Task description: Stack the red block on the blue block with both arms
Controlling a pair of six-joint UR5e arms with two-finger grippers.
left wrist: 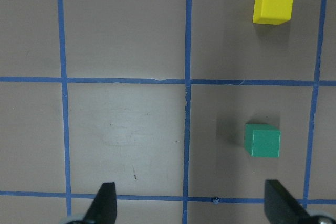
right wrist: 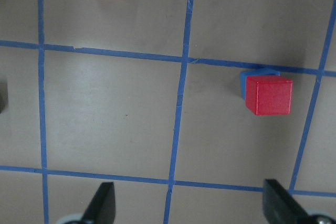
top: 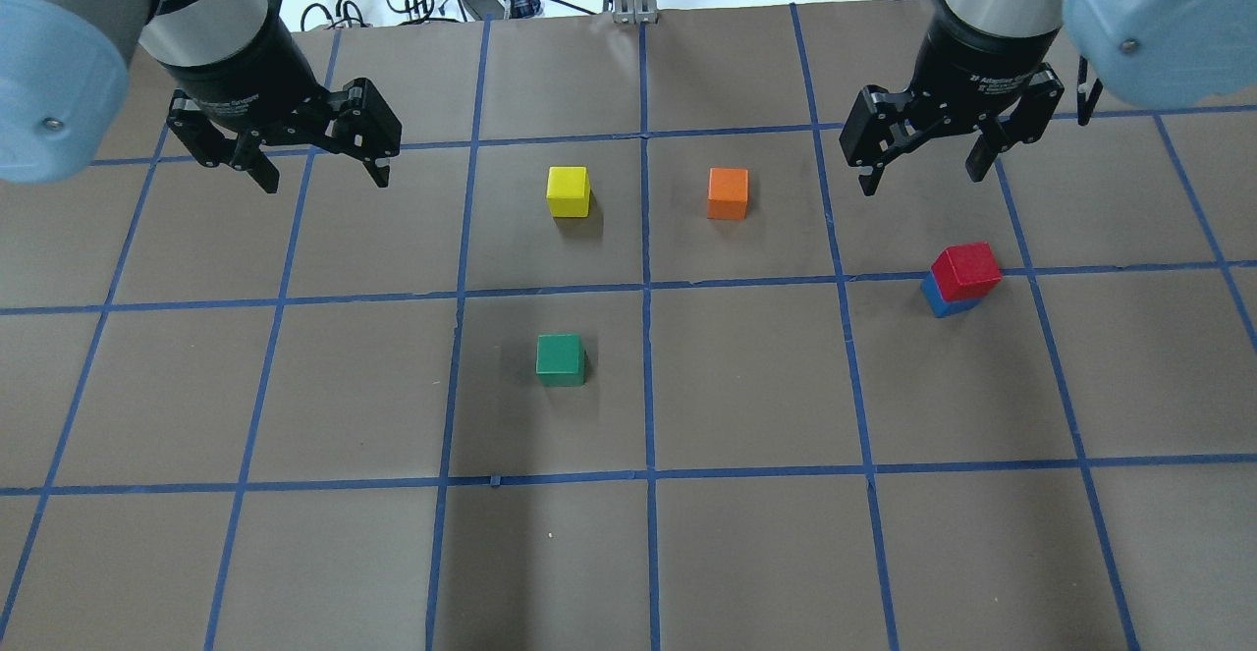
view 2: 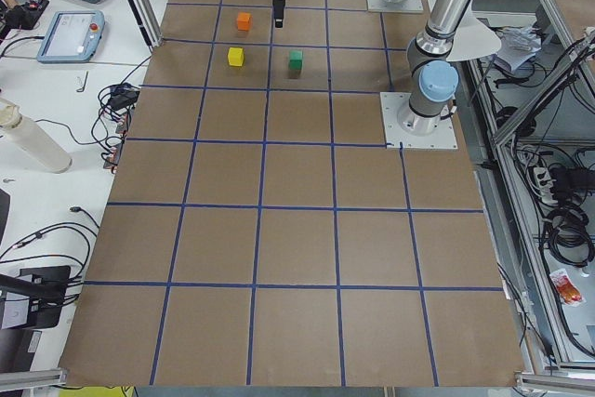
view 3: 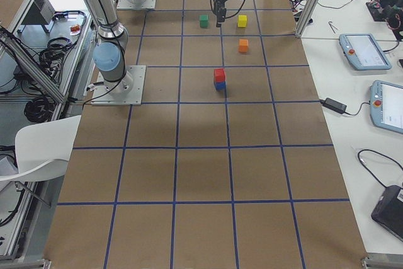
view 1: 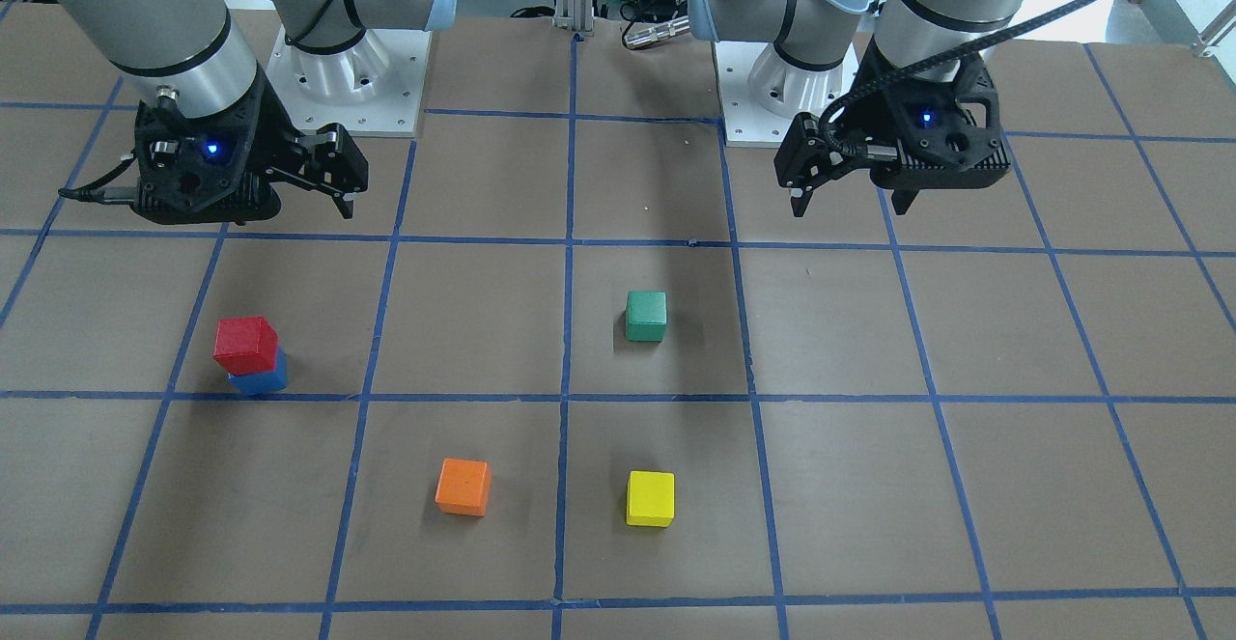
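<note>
Front-facing view, working out from the lens. Nearest: yellow block [view 1: 650, 498] and orange block [view 1: 463, 486], level with each other but well apart on the worktop [view 1: 966, 486], in neighbouring grid squares. Further back, at view left on the right arm's side: red block [view 1: 245, 344] sitting on top of blue block [view 1: 261, 379], twisted a little and slightly off-centre, just behind a blue tape line [view 1: 435, 396]. A touch further, near the middle: green block [view 1: 645, 317], alone. Beyond that, raised above the worktop at view left: right end effector [view 1: 338, 198], fingers spread wide, gripping nothing, well clear of the stack. Across at view right: left end effector [view 1: 853, 201], likewise spread wide, nothing held. Same story from both wrist views: fingertips out at the lower corners. Farthest back: right arm base [view 1: 333, 61] and left arm base [view 1: 772, 80].
</note>
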